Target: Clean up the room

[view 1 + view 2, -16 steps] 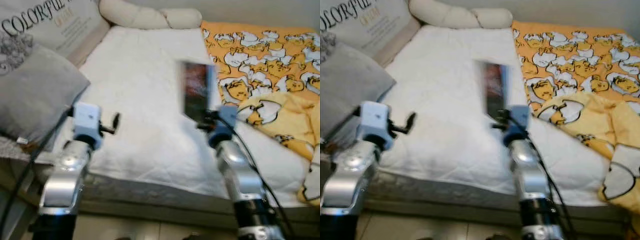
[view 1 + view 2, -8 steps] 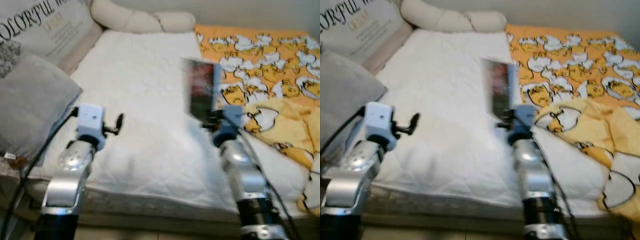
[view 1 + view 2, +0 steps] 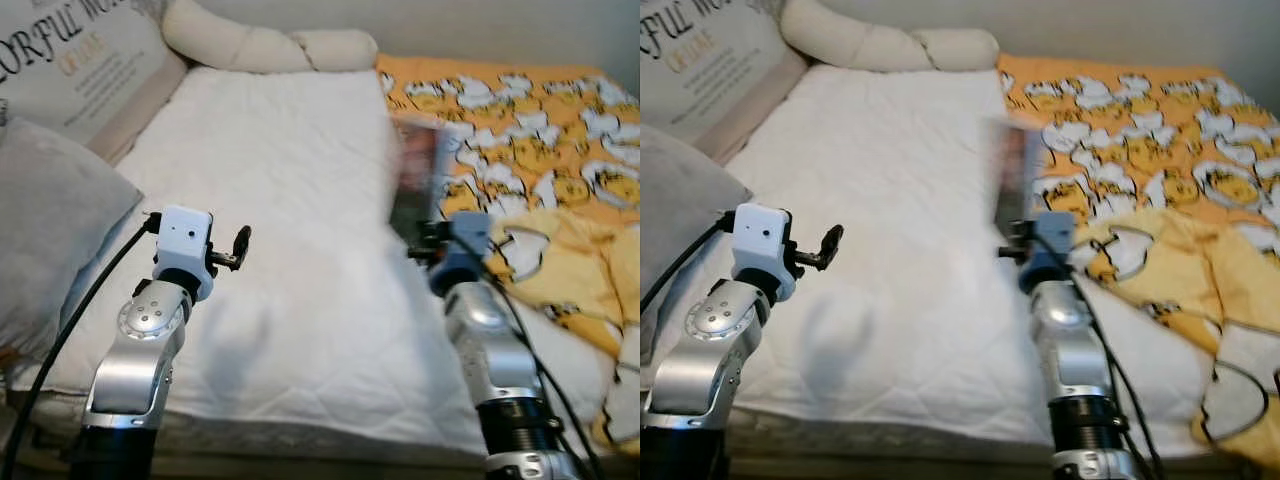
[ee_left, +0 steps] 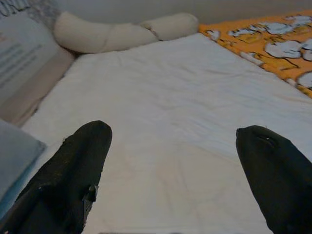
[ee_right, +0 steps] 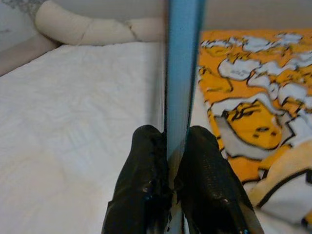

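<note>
My right gripper (image 3: 432, 238) is shut on a thin book or magazine (image 3: 418, 178) with a dark cover, holding it upright above the bed where the white sheet meets the orange blanket. In the right wrist view the book's blue edge (image 5: 183, 73) stands between the two black fingers (image 5: 146, 180). My left gripper (image 3: 240, 245) is open and holds nothing, hovering over the white sheet (image 3: 280, 190) toward the bed's left side. The left wrist view shows its fingers (image 4: 73, 170) wide apart above the sheet.
An orange cartoon-print blanket (image 3: 530, 130) covers the bed's right half, bunched at the near right. A grey pillow (image 3: 50, 230) and a printed cushion (image 3: 80, 60) lie at the left. A cream bolster (image 3: 260, 45) rests along the far edge.
The camera has moved closer to the bed and the view has shifted. The right gripper still holds the book upright; it sits slightly farther right. The left gripper stays open.
</note>
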### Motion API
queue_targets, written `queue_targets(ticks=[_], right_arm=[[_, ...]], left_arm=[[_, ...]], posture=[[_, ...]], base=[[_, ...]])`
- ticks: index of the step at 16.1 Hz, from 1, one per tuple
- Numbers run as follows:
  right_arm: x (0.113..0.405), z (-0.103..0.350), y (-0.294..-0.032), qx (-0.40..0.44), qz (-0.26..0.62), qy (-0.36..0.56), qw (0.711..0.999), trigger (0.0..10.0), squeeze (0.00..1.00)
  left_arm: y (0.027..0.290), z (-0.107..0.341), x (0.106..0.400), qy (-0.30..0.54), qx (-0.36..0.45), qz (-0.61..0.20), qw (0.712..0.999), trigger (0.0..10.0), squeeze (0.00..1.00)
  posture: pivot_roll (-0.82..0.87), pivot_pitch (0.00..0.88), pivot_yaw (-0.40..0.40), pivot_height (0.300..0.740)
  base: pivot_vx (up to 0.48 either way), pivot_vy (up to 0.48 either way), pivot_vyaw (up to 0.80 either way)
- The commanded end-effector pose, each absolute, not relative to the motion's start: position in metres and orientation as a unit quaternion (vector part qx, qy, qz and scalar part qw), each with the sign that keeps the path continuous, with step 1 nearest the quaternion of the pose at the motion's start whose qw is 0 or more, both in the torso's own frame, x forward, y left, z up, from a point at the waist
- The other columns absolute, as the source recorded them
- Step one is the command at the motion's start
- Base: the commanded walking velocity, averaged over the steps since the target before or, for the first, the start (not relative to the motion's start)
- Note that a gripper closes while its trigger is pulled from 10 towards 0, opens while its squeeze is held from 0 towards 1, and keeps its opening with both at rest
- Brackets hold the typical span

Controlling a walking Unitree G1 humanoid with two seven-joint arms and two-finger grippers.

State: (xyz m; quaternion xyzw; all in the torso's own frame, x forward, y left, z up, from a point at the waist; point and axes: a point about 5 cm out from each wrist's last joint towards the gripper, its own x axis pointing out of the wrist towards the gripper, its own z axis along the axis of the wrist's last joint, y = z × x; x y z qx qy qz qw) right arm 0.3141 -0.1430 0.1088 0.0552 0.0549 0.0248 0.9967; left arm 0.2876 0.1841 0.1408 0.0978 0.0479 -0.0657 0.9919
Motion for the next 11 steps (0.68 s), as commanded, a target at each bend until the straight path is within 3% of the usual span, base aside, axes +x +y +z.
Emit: queue_targets(ticks=[1,7,9,11], right_arm=[[0.3169,0.1211,-0.1322,0.059,0.045,0.028,0.997,10.0,0.00],[0.3153,0.1154,-0.1323,0.060,0.046,0.043,0.996,10.0,0.00],[0.3154,0.1155,-0.1315,0.061,0.047,0.043,0.996,10.0,0.00],[0.3156,0.1163,-0.1315,0.059,0.048,0.040,0.996,10.0,0.00]], left_arm=[[0.1889,0.1444,0.2881,0.042,0.103,-0.058,0.992,10.0,0.00],[0.1849,0.1428,0.2868,0.041,0.100,-0.063,0.992,10.0,0.00],[0.1861,0.1430,0.2872,0.041,0.098,-0.062,0.992,10.0,0.00],[0.1864,0.1433,0.2873,0.040,0.099,-0.062,0.992,10.0,0.00]], posture=[[-0.02,0.000,-0.011,0.740],[-0.02,0.000,-0.010,0.740],[-0.02,0.000,-0.012,0.740],[-0.02,0.000,-0.013,0.740]], base=[[0.277,0.000,0.00],[0.000,0.000,0.00],[0.000,0.317,-0.78],[0.000,0.371,0.00]])
